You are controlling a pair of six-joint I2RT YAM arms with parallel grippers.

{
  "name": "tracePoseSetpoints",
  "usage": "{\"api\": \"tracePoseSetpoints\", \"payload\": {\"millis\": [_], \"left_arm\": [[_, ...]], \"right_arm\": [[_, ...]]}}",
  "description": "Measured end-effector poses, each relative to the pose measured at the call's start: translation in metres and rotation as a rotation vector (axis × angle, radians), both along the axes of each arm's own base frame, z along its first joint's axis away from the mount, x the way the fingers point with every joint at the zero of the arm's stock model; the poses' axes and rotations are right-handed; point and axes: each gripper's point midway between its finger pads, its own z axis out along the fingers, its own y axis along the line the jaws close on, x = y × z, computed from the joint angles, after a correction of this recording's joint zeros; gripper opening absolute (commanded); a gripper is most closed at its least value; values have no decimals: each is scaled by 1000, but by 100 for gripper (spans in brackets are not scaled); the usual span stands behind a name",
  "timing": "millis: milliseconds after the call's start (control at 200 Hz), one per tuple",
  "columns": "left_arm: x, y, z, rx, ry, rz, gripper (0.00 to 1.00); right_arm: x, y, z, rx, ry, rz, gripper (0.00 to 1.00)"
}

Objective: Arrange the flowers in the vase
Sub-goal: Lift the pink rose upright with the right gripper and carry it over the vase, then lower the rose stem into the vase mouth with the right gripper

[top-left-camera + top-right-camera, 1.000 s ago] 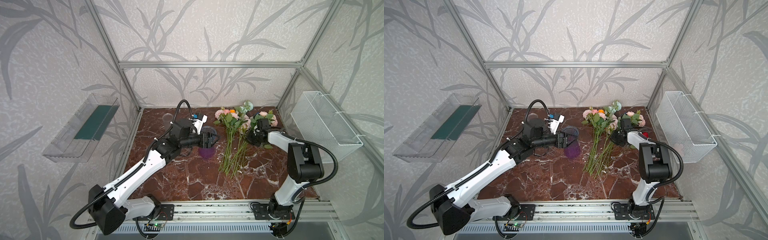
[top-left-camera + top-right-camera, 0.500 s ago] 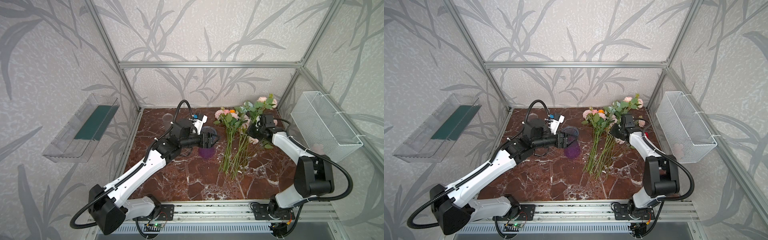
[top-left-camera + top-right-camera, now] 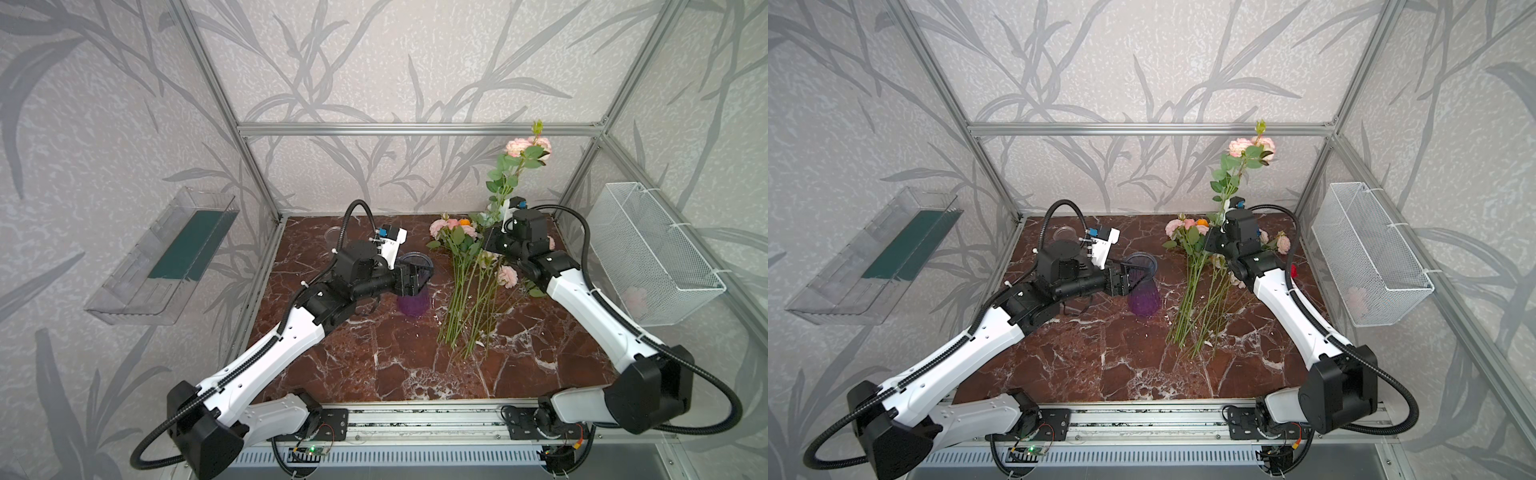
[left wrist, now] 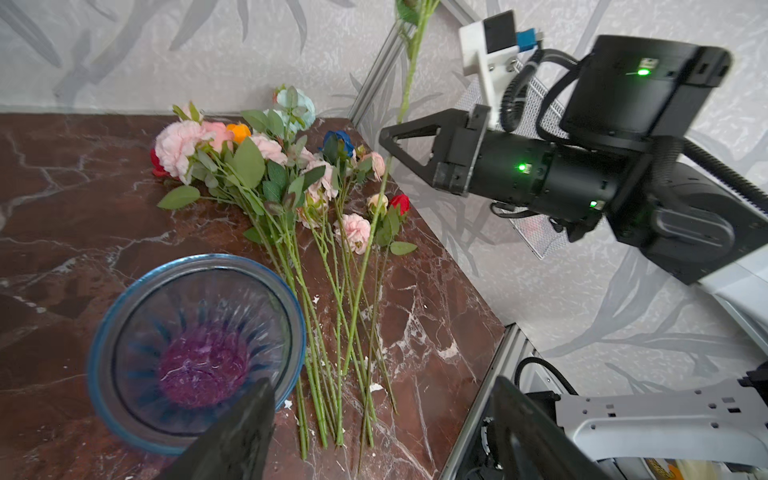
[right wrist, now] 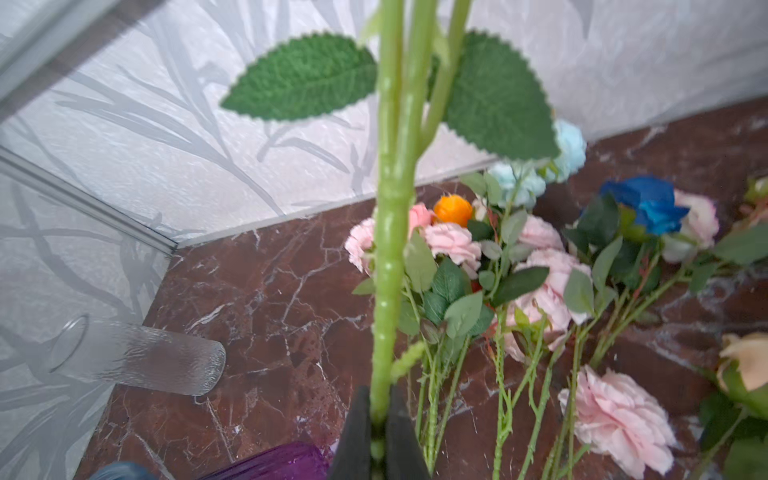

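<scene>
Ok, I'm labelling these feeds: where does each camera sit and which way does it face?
Both top views: high at the front, looking down and back over the table; left arm and right arm show whole.
Left wrist: on the left arm, looking past its own open jaws at the vase, flowers and right arm.
Right wrist: on the right arm, looking along the stem in its shut jaws towards the back left corner.
Shared: both wrist views show vase and flowers.
</scene>
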Motion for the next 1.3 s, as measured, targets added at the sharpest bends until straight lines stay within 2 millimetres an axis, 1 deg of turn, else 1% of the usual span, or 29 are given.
{"api": "tracePoseSetpoints", "payload": {"millis": [70, 145, 230, 350, 390, 485, 535, 600, 670, 710, 775, 820, 980, 1105, 1185, 1255, 1305], "left_arm": [[1, 12, 8, -11, -48, 51, 92], [4, 32, 15, -26, -108, 140, 99], [10, 60, 19, -48, -164, 269, 99], [23, 103, 18, -84, -196, 466, 99], [27, 118, 17, -104, -199, 533, 99], [35, 144, 16, -135, -190, 652, 99], [39, 153, 18, -151, -187, 695, 99], [41, 159, 18, -165, -180, 720, 99], [42, 159, 17, -171, -172, 725, 98], [44, 159, 16, -175, -167, 726, 98], [46, 157, 13, -177, -155, 723, 97], [47, 156, 11, -175, -148, 721, 97], [48, 153, 8, -178, -133, 712, 96], [48, 151, 8, -184, -128, 704, 96], [49, 150, 7, -188, -124, 700, 96], [49, 149, 6, -187, -120, 695, 95], [50, 147, 4, -185, -113, 690, 95]], "right_arm": [[-9, 9, 31, -4, -88, 22, 0], [-21, 18, 63, -6, -180, 45, 0], [-35, 30, 91, -6, -263, 74, 0], [-49, 45, 133, 3, -372, 110, 0], [-52, 48, 146, 12, -403, 119, 0], [-60, 53, 180, 39, -480, 131, 0], [-64, 55, 196, 55, -514, 138, 0], [-67, 60, 218, 78, -559, 147, 0], [-68, 68, 233, 97, -591, 161, 0], [-68, 74, 238, 104, -601, 174, 0], [-66, 84, 240, 108, -602, 194, 0], [-63, 92, 237, 108, -595, 210, 0], [-52, 117, 211, 87, -538, 251, 0], [-49, 131, 181, 68, -480, 279, 0], [-48, 138, 158, 57, -441, 292, 0], [-47, 145, 133, 45, -403, 305, 0], [-47, 150, 111, 29, -371, 315, 0]]}}
